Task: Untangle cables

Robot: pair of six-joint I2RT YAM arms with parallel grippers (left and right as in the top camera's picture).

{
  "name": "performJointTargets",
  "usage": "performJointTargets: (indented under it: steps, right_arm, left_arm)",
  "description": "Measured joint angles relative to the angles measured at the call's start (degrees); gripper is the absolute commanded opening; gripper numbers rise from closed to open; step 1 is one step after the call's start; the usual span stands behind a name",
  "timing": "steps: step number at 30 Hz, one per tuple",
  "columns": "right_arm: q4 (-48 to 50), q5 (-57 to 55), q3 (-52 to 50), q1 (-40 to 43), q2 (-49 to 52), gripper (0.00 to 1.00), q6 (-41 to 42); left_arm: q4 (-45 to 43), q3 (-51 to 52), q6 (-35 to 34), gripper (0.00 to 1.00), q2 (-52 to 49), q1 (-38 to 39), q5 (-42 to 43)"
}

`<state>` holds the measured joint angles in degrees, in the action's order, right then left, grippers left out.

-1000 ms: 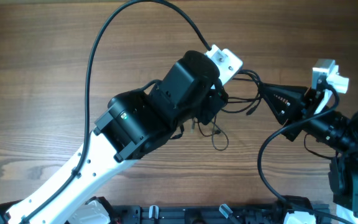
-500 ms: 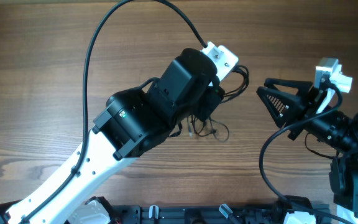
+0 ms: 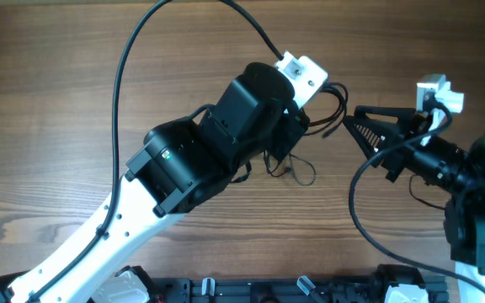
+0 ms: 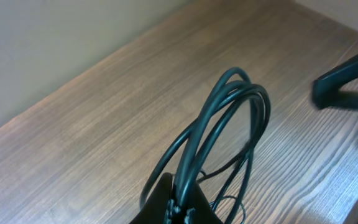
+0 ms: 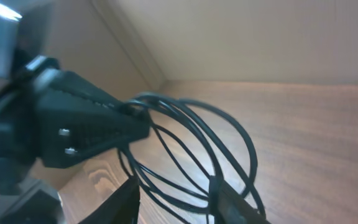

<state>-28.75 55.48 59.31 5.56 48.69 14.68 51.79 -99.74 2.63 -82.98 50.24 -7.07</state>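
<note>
The cables (image 3: 333, 98) are thin black wires in a bundle of loops. My left gripper (image 3: 298, 133) is shut on the bundle and holds it above the wooden table (image 3: 74, 101), with a loose strand (image 3: 301, 173) trailing below. In the left wrist view the cables' loops (image 4: 238, 109) rise from the pinched fingertips (image 4: 180, 208). My right gripper (image 3: 351, 118) is open just right of the loops. Seen from the right wrist, the right gripper (image 5: 176, 200) has several cable strands (image 5: 185, 146) crossing between its spread fingers (image 5: 229, 202), and the left gripper (image 5: 86, 127) is close ahead.
The left arm's thick black supply cable (image 3: 129, 76) arcs over the table's left half. The right arm's body (image 3: 478, 210) fills the right edge, and a black rail (image 3: 251, 290) runs along the front edge.
My right gripper has opened, let go of a strand it was pulling right, and now points at the loops again. The strand has fallen back toward the bundle. The left gripper stays shut.
</note>
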Motion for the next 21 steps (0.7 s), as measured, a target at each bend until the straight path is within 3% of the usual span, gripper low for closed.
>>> performJointTargets:
  steps: [5,21]
  right_arm:
    - [-2.2,0.2,0.0,0.0,2.2,0.42,-2.2]
    - [-0.8,7.5,0.0,0.0,6.9,0.4,-4.6]
  left_arm:
    - [-1.3,0.0,0.0,0.04,0.0,0.0,1.0]
    - [-2.8,0.0,0.0,0.04,0.0,0.0,4.9]
